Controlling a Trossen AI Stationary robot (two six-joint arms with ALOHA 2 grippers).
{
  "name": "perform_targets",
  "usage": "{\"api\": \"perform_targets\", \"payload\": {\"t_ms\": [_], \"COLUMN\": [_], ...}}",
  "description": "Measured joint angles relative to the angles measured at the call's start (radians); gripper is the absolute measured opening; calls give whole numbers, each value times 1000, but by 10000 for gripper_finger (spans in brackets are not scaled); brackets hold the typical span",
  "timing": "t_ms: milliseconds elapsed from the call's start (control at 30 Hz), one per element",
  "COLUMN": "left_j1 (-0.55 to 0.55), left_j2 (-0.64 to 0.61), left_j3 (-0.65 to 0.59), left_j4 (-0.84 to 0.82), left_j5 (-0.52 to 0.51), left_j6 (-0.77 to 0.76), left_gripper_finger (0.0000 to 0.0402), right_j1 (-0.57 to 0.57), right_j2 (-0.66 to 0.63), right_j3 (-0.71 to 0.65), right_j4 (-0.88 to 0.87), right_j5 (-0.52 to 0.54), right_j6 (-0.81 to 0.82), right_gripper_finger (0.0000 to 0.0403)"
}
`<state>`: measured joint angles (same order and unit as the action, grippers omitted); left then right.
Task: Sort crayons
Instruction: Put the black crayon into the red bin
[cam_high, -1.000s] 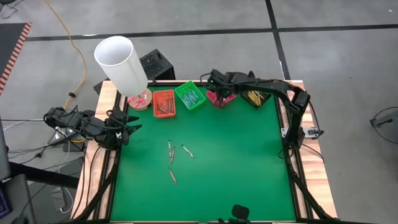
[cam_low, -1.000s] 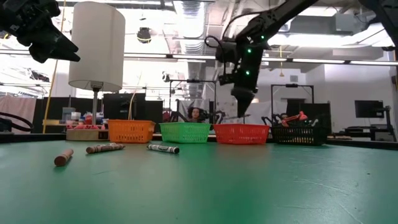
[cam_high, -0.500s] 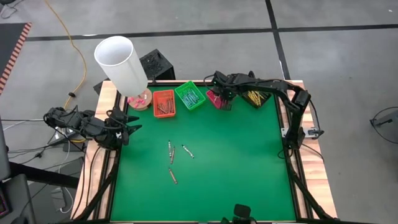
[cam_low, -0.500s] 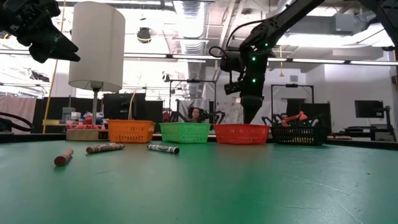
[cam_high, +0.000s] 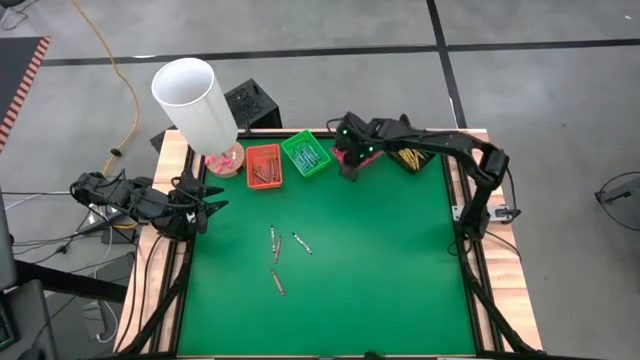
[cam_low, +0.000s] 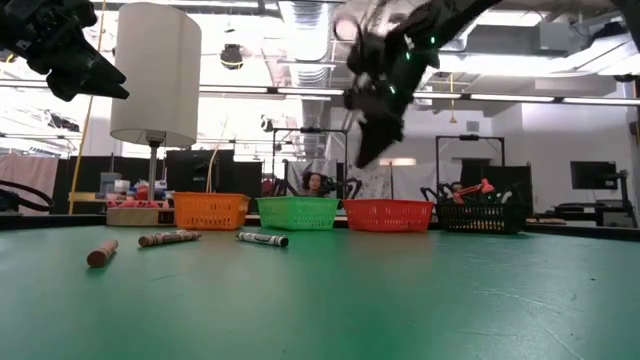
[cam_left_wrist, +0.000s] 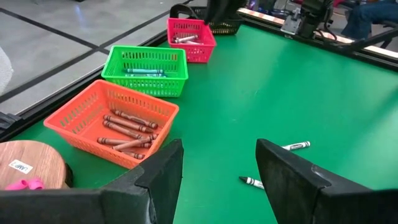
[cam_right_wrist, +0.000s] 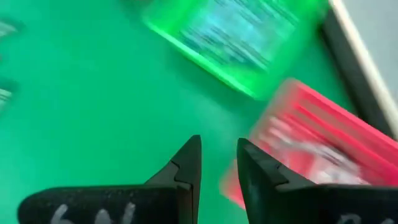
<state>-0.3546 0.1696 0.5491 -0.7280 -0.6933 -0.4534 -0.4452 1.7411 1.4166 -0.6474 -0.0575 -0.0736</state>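
4 crayons (cam_high: 279, 255) lie loose mid-table; others fill the trays.

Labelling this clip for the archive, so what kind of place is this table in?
Probably a robotics lab or workshop: two dark robot arms at a green-topped table, bare grey concrete floor marked with black tape lines, and more equipment racks and monitors in the room behind.
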Motion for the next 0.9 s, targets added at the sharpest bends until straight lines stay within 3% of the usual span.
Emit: {"api": "perform_targets", "payload": {"t_ms": [200,433,667,900], "left_j1": [0,0,0,0], "left_j2": [0,0,0,0], "left_j3": [0,0,0,0], "left_j4": [0,0,0,0], "left_j5": [0,0,0,0], "left_j6": [0,0,0,0], "left_gripper_finger": [192,192,192,192], "right_j1": [238,464,568,573], "right_j2": [-1,33,106,154], "right_j3": [0,0,0,0], "right_j4": [165,255,297,323], "right_j5": [-5,237,393,430], "right_j6": [118,297,420,469], "right_gripper_finger": [98,98,98,98]}}
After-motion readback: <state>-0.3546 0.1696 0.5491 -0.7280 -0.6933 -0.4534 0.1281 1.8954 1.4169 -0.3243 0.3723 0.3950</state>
